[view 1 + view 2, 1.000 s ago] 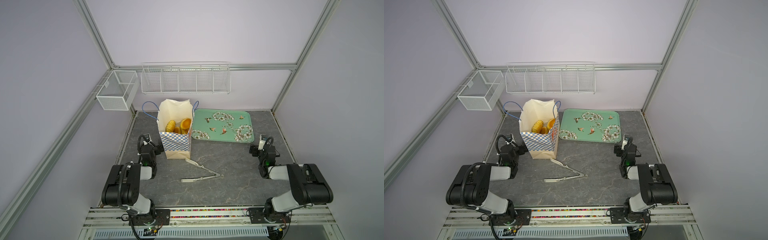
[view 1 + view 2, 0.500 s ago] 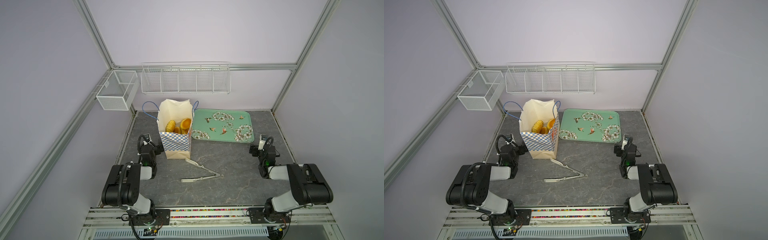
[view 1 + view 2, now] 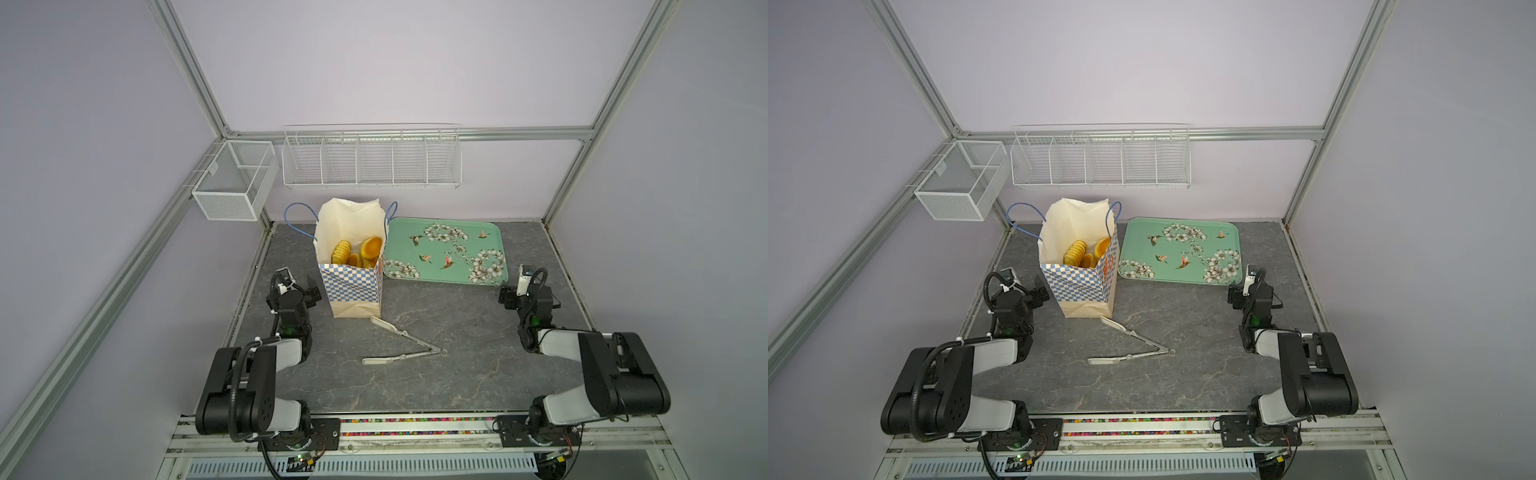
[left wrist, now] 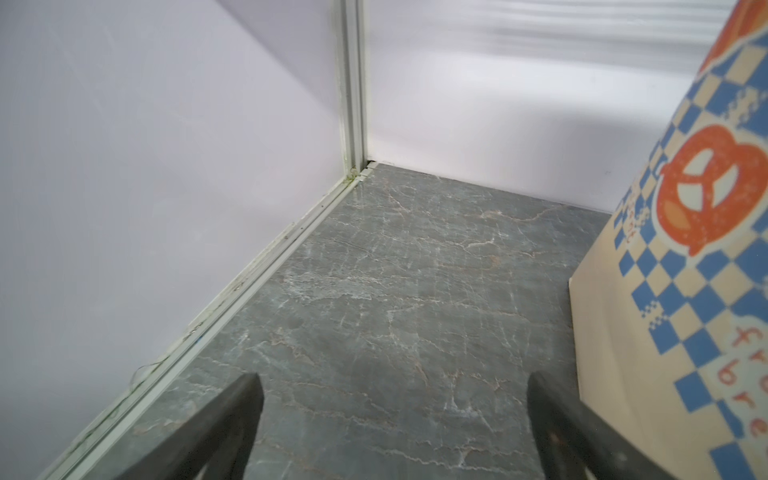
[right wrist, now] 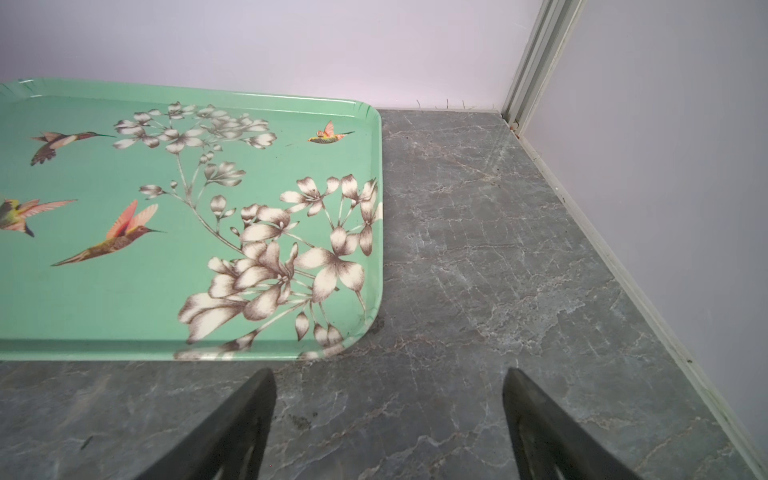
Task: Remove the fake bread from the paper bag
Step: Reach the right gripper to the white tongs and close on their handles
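Observation:
The paper bag (image 3: pixel 353 286) (image 3: pixel 1079 286) stands upright at the back left of the table, its mouth open, in both top views. Inside it lies the fake bread (image 3: pixel 357 253) (image 3: pixel 1086 251), golden-orange pieces piled together; how many is hidden. My left gripper (image 3: pixel 297 284) (image 4: pixel 395 395) is held above the table just left of the bag, open and empty, and one side of the bag (image 4: pixel 685 291) fills the edge of the left wrist view. At the right, my right gripper (image 3: pixel 517 286) (image 5: pixel 388 386) stands open and empty just before the tray's near corner.
A green flowered tray (image 3: pixel 494 237) (image 3: pixel 1233 237) (image 5: pixel 365 124) lies right of the bag. Metal tongs (image 3: pixel 401 343) (image 3: pixel 1129 343) lie spread on the table in front of the bag. A wire rack (image 3: pixel 372 156) and a mesh basket (image 3: pixel 235 178) hang on the walls.

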Robot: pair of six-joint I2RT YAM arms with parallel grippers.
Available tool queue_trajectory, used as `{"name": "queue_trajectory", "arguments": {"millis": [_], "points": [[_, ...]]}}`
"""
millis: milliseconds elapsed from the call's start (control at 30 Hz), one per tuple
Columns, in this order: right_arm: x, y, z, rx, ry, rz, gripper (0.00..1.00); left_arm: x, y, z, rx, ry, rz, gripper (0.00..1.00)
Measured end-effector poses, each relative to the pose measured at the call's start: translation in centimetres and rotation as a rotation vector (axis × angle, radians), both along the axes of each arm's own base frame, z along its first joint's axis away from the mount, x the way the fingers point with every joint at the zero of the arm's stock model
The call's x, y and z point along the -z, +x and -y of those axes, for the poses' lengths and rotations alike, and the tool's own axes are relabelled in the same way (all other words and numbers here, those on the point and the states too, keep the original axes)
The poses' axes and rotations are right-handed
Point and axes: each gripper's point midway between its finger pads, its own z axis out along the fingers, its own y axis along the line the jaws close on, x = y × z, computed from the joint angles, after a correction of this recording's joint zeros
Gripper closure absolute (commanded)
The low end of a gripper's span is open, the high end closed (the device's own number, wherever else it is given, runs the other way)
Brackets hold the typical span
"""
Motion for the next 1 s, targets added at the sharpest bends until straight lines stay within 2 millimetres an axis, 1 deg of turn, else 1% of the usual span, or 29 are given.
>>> {"name": "queue_trajectory", "arguments": {"millis": [67, 100, 167, 233, 267, 333, 367, 400, 433, 467, 533, 633, 667, 733, 800, 900, 933, 1000], "points": [[-1.7, 0.4, -0.6, -0.020, -0.015, 0.015, 0.12, -1.4, -0.5, -0.6, -0.040, -0.016, 0.009, 0.01], [-2.7, 0.6, -1.2, -0.038, -0.021, 0.020, 0.12, -2.1, -0.8, -0.9, -0.064, -0.030, 0.006, 0.01], [-4.3, 1.0, -2.6, -0.074, -0.027, 0.012, 0.11, -3.2, -1.2, -1.6, -0.112, -0.061, -0.011, 0.01], [-5.9, 1.7, -4.6, -0.127, -0.035, -0.015, 0.09, -4.2, -1.8, -2.1, -0.162, -0.102, -0.036, 0.00], [-6.7, 1.9, -5.9, -0.163, -0.041, -0.023, 0.08, -4.5, -2.2, -2.3, -0.179, -0.119, -0.046, 0.01], [-8.1, 1.5, -9.4, -0.268, -0.061, -0.033, 0.08, -4.7, -3.7, -2.7, -0.219, -0.162, -0.080, 0.01], [-8.5, 0.9, -11.2, -0.325, -0.074, -0.039, 0.09, -4.5, -4.4, -2.8, -0.234, -0.180, -0.099, 0.01], [-8.6, -0.1, -13.5, -0.409, -0.092, -0.051, 0.09, -4.2, -5.3, -2.9, -0.248, -0.199, -0.119, 0.01], [-8.5, -1.4, -15.7, -0.496, -0.113, -0.069, 0.09, -3.9, -6.5, -3.0, -0.262, -0.218, -0.143, 0.02], [-8.2, -2.6, -17.4, -0.566, -0.134, -0.087, 0.09, -3.7, -7.4, -3.0, -0.272, -0.234, -0.160, 0.02], [-6.8, -5.4, -20.8, -0.724, -0.197, -0.147, 0.10, -3.8, -9.5, -2.9, -0.281, -0.274, -0.173, 0.02], [-4.0, -9.6, -24.3, -0.923, -0.314, -0.265, 0.12, -4.6, -12.2, -2.6, -0.267, -0.337, -0.140, 0.04], [-3.2, -10.8, -25.1, -0.972, -0.344, -0.301, 0.12, -4.9, -13.0, -2.4, -0.257, -0.359, -0.125, 0.04], [-1.2, -13.1, -26.4, -1.070, -0.408, -0.389, 0.12, -5.1, -14.4, -1.8, -0.217, -0.412, -0.086, 0.06], [0.5, -14.7, -26.9, -1.133, -0.449, -0.460, 0.12, -4.6, -15.2, -0.8, -0.167, -0.469, -0.059, 0.06], [2.6, -16.7, -26.8, -1.204, -0.472, -0.560, 0.12, -2.5, -15.5, 0.8, -0.096, -0.556, -0.083, 0.06], [3.0, -17.3, -26.8, -1.222, -0.476, -0.590, 0.12, -1.6, -15.5, 1.4, -0.077, -0.582, -0.108, 0.06], [3.1, -17.9, -27.0, -1.254, -0.474, -0.618, 0.12, -0.4, -15.4, 2.3, -0.046, -0.617, -0.155, 0.06]]}}
